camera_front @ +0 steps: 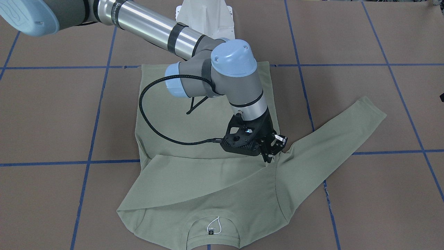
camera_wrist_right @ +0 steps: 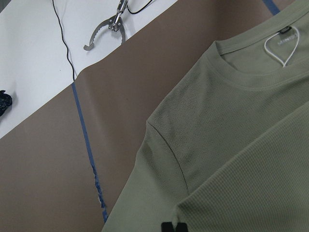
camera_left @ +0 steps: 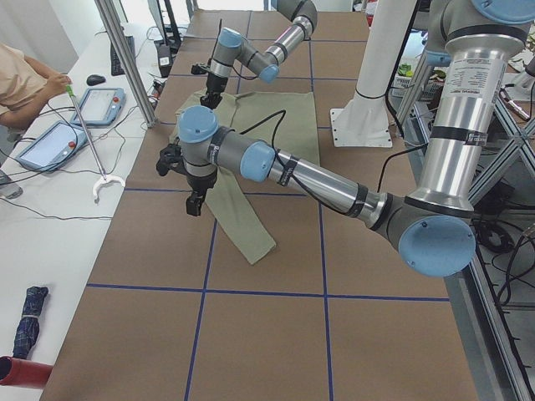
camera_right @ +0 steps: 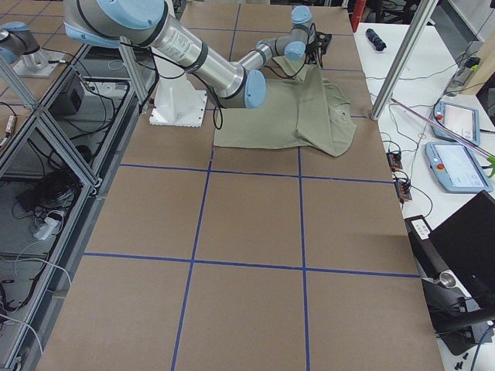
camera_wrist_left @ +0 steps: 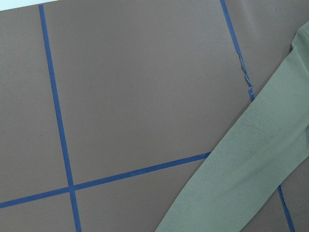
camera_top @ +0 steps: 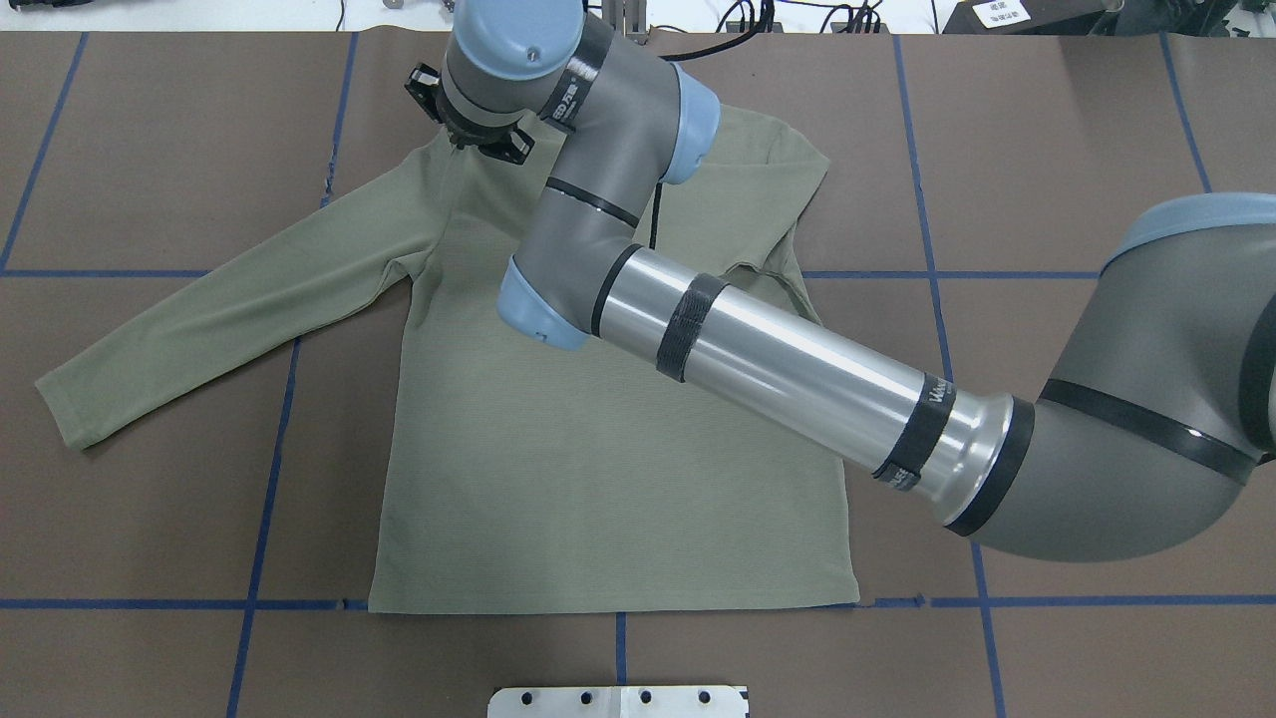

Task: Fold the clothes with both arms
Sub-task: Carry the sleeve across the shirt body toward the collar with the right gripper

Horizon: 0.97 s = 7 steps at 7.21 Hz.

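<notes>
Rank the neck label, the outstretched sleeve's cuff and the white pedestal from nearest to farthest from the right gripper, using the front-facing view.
From the right gripper:
1. Neck label: near the view's bottom edge, left of the gripper.
2. Cuff: far out to the view's right, a little higher.
3. Pedestal: at the view's top edge.

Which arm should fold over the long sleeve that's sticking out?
Probably the left. The left gripper hangs above the table on the side where the spread sleeve lies. The right gripper reaches across the shirt and hangs empty above the shoulder of the spread sleeve.
</notes>
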Motion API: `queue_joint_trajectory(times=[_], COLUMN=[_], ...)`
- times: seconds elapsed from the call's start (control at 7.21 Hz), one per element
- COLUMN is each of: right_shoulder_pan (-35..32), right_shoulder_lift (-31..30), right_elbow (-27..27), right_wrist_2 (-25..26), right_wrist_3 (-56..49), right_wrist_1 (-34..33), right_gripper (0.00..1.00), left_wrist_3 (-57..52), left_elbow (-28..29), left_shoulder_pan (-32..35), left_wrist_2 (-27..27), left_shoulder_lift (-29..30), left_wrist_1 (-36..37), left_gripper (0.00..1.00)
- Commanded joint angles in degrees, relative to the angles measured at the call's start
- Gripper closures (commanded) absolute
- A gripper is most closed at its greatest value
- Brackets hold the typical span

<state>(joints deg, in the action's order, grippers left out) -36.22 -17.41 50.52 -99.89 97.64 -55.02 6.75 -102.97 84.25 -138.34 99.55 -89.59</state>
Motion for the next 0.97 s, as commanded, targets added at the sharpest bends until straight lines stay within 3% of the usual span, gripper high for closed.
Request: queue_joint_trajectory(times=[0.0,0.28,0.42,0.69,0.83], right_shoulder_pan=[2.46,2.56,2.30,-0.23,-3.73], right_shoulder_lift=[4.63,4.75,2.75,-6.98,-14.33], right_elbow=[-7.76,-7.20,-2.15,9.36,17.42], right_wrist_2=[7.57,7.35,6.82,4.38,-2.60], right_wrist_3=[1.49,1.59,2.29,2.47,2.38], right_wrist_1=[1.06,1.15,0.89,0.62,0.27], right_gripper=[0.00,0.00,0.00,0.00,0.00], left_wrist_3=[9.09,17.74,17.69,18.73,18.91], left_elbow=[1.27,3.38,5.21,13.01,16.80], left_shoulder_pan=[-5.03,-9.45,-9.54,-10.86,-10.95], left_wrist_2=[0.09,0.61,0.53,0.00,0.09], left_shoulder_lift=[0.03,-0.23,-0.58,-0.67,-0.67], left_wrist_1=[-7.39,-12.88,-13.24,-17.52,-21.29], left_gripper=[0.00,0.00,0.00,0.02,0.02])
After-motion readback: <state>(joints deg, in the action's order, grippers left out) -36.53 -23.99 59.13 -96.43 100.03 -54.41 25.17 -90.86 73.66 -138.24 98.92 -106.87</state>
